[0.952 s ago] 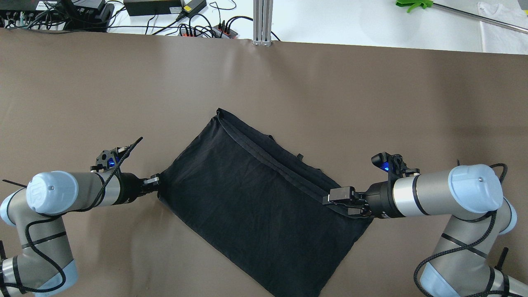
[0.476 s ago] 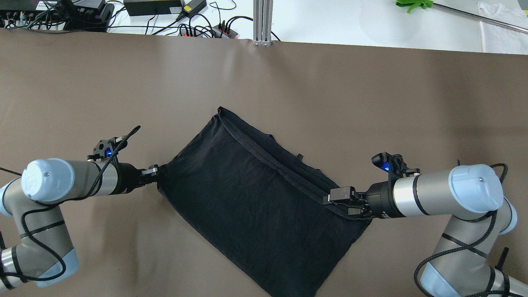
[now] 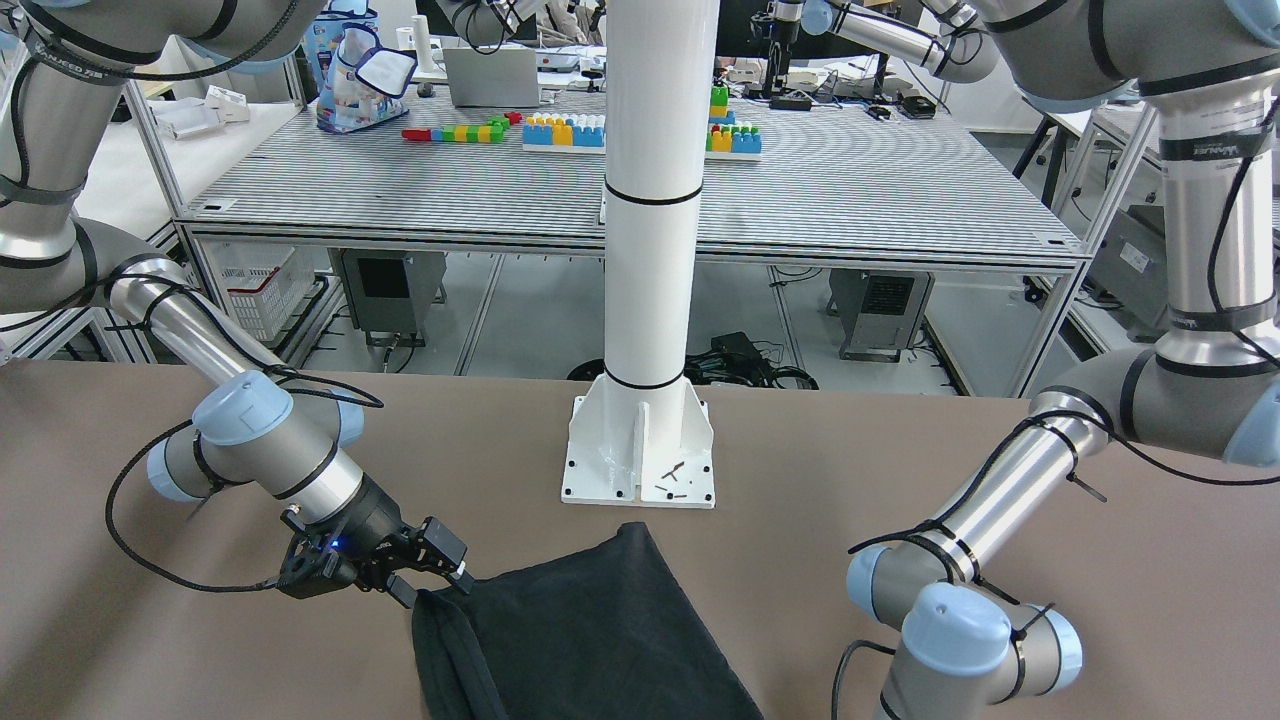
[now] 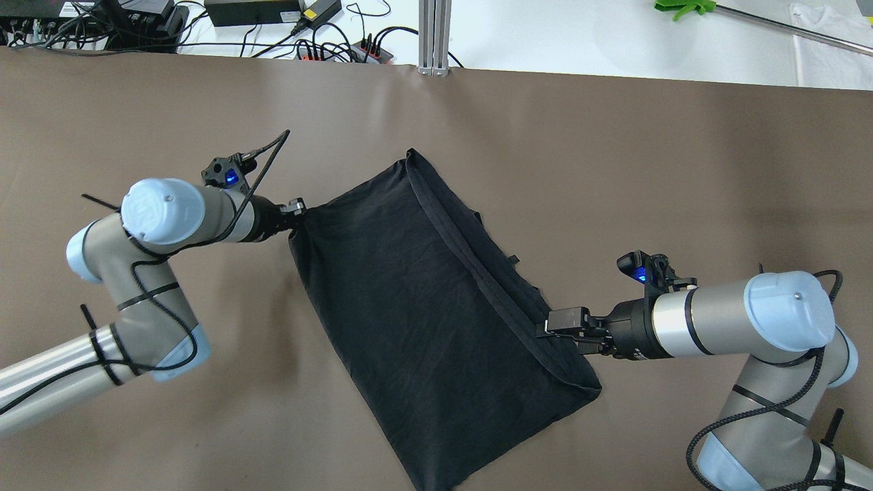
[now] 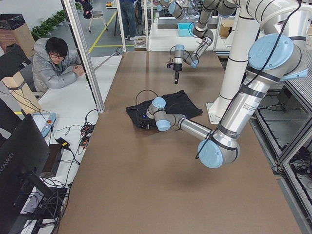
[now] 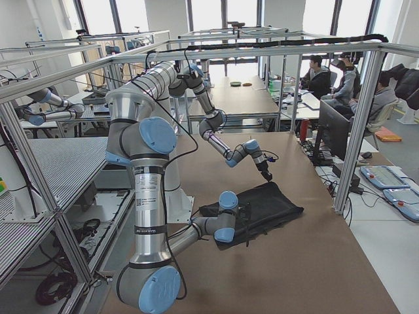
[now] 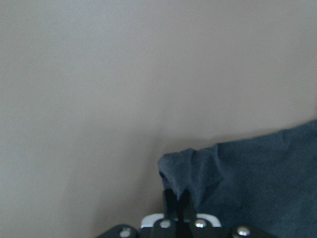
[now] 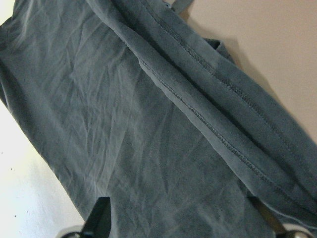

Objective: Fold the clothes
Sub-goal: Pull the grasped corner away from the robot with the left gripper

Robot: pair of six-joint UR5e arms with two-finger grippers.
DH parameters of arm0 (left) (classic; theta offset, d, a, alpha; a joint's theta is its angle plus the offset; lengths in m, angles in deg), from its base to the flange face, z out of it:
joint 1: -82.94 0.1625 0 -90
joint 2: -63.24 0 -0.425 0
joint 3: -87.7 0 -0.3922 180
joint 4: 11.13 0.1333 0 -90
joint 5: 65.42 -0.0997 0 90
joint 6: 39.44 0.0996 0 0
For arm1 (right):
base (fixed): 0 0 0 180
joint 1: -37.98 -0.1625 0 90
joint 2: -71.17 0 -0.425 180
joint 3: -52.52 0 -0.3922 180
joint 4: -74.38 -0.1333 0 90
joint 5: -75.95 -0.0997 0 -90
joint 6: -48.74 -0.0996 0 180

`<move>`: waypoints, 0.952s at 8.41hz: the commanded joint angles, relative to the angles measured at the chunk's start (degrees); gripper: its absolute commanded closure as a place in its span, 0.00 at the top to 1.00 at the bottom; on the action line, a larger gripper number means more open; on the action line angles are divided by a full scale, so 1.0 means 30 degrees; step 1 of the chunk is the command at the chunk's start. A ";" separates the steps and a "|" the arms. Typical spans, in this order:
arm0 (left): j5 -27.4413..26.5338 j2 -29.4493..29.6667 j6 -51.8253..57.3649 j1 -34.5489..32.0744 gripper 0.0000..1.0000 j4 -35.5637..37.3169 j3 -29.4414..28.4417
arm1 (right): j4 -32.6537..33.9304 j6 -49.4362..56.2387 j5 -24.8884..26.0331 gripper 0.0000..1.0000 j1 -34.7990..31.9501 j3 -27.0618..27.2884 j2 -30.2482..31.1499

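**On the brown table, one corner of the black garment swings away from the robot**

Seen from overhead, the black garment lies at a slant across the middle of the table, mostly flat and finely wrinkled. A doubled hem runs along its far edge.

The left gripper is clamped tight on the garment's left corner. Its wrist camera shows the two fingers pressed together with a small peak of fabric pinched between them.

A second ago that corner sat nearer the robot. Since then the left arm has carried it forward and inward, so the whole cloth has turned and its far tip now points further up the table.

The right gripper has barely moved. It sits over the hem at the garment's right side. Its wrist camera shows the fingers spread wide with cloth beneath them, gripping nothing. Whether the tips press the fabric down cannot be told.

This looks like squaring or dragging the cloth into position, with the right side acting as a pivot. No fold has been laid over yet, so the task appears to be in its early stage.
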 commanded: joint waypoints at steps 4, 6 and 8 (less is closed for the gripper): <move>-0.0137 0.5670 0.0819 -0.1079 0.00 0.0003 -0.6367 | -0.0030 0.0029 0.0081 0.95 -0.0110 0.0040 -0.0039; -0.0836 0.5998 0.1022 -0.1109 0.00 -0.0026 -0.6990 | 0.0029 0.0669 0.0609 0.95 -0.0110 -0.0048 -0.0068; -0.1481 0.6088 0.1549 -0.1167 0.72 -0.0055 -0.7285 | 0.0495 0.1518 0.0697 0.95 -0.0138 -0.0049 -0.0126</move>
